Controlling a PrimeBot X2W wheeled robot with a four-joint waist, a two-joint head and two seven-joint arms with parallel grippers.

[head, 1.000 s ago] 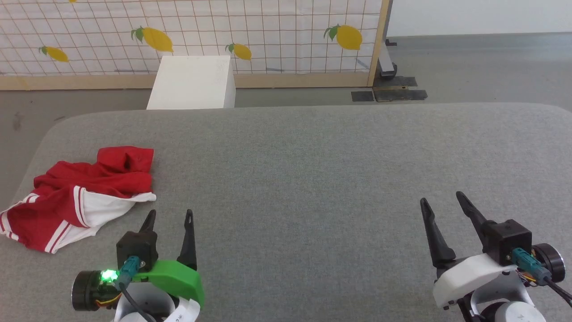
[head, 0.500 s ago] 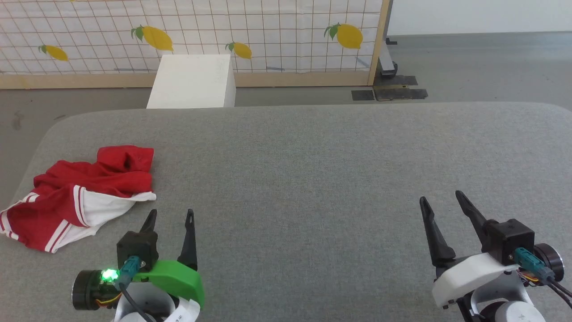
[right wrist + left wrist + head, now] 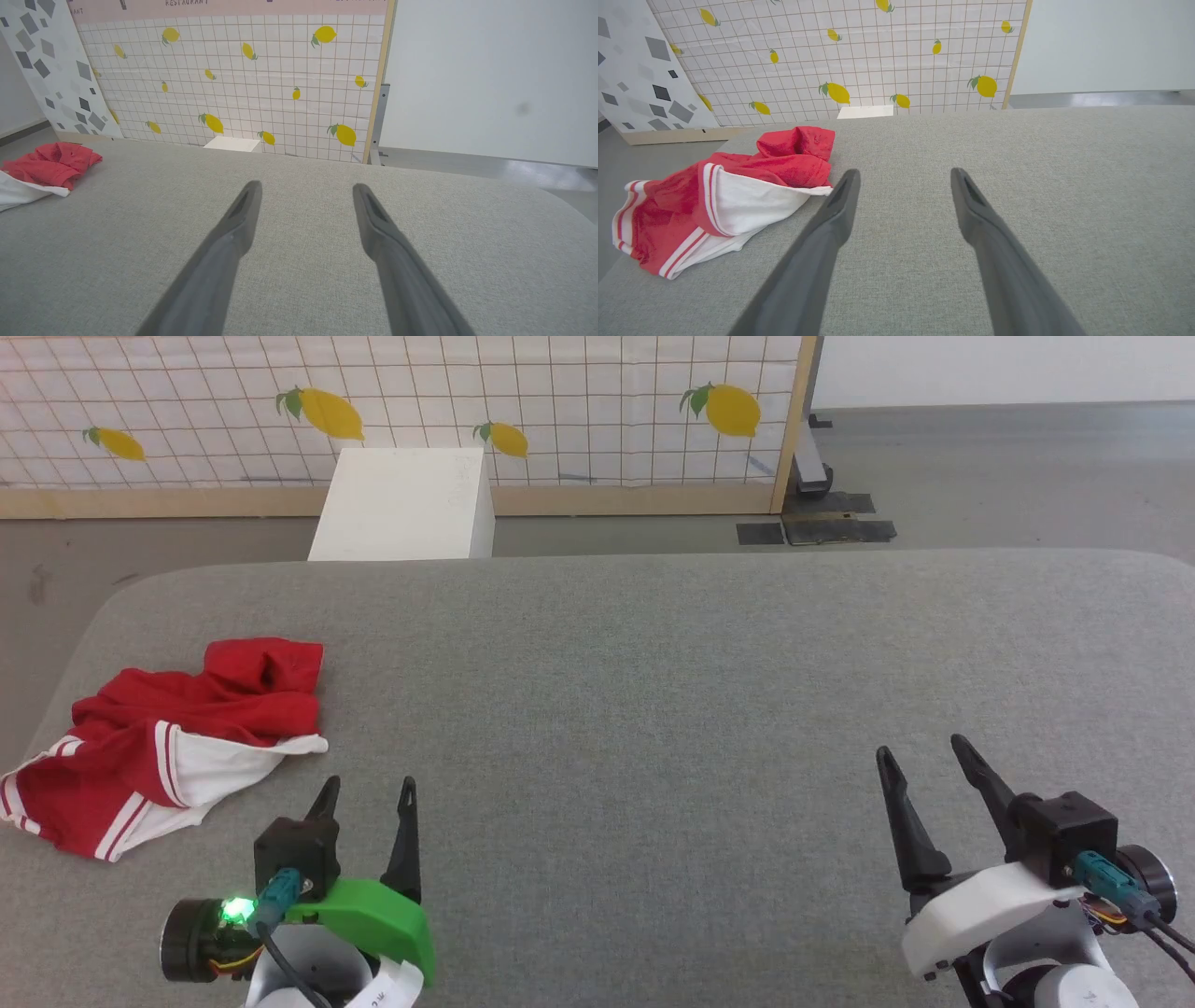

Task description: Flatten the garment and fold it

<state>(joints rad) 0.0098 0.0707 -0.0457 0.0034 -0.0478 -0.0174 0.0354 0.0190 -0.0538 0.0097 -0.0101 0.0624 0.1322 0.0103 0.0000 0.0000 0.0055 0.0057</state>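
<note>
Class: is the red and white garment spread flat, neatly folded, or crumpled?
Crumpled. The garment lies bunched in uneven ridges, with a white part sticking out one side.

A wide grey fabric-covered surface with rounded far corners spreads across the scene. Just beyond its far edge, left of centre, a plain white box stands on the grey floor. Behind the box rises a white grid-patterned panel printed with yellow lemons, in a pale wooden frame. At the panel's right foot, dark flat plates lie on the floor. Far left leans a white panel with grey diamond shapes. A plain white wall stands far right.
</note>
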